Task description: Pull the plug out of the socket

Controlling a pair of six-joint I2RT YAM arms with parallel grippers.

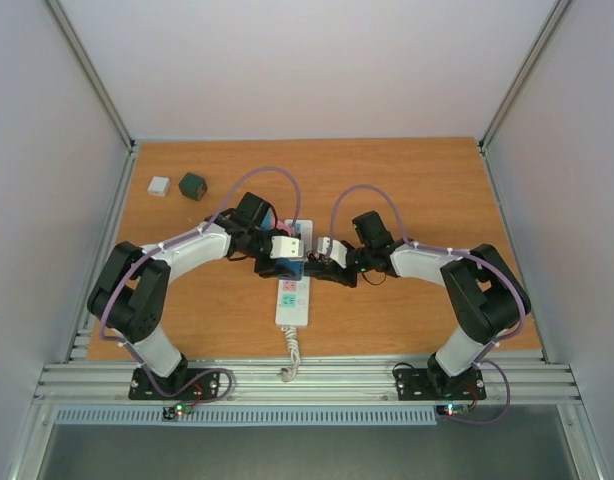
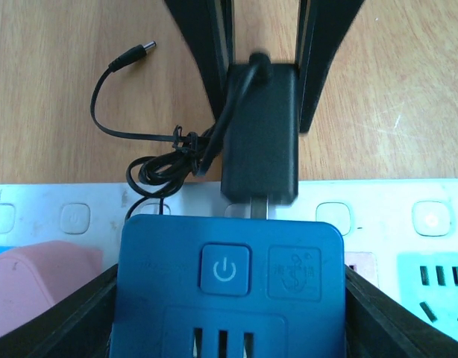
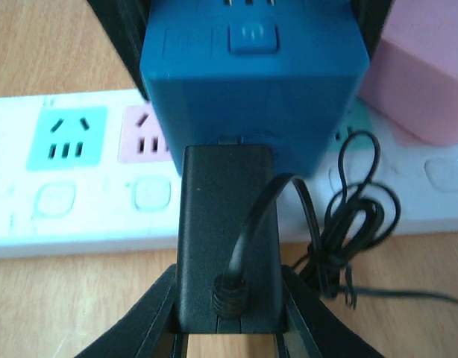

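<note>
The long white power strip (image 1: 292,305) lies at the table's centre, showing pastel outlets in the left wrist view (image 2: 430,216) and the right wrist view (image 3: 65,194). A blue cube socket block (image 2: 229,276) sits on it, also seen in the right wrist view (image 3: 251,67). My left gripper (image 2: 230,287) is shut on this block. A black plug adapter (image 2: 260,134) sticks out of the block's side, with a metal prong showing between them. My right gripper (image 3: 227,294) is shut on the plug (image 3: 225,224). Both grippers meet over the strip, left (image 1: 287,256), right (image 1: 332,260).
A pink cube block (image 3: 423,74) sits on the strip beside the blue one. The plug's thin black cable (image 2: 162,149), bundled, ends in a barrel connector (image 2: 136,56) on the wood. A white box (image 1: 159,186) and a dark green cube (image 1: 193,186) lie far left. The strip's coiled cord (image 1: 290,355) runs toward the near edge.
</note>
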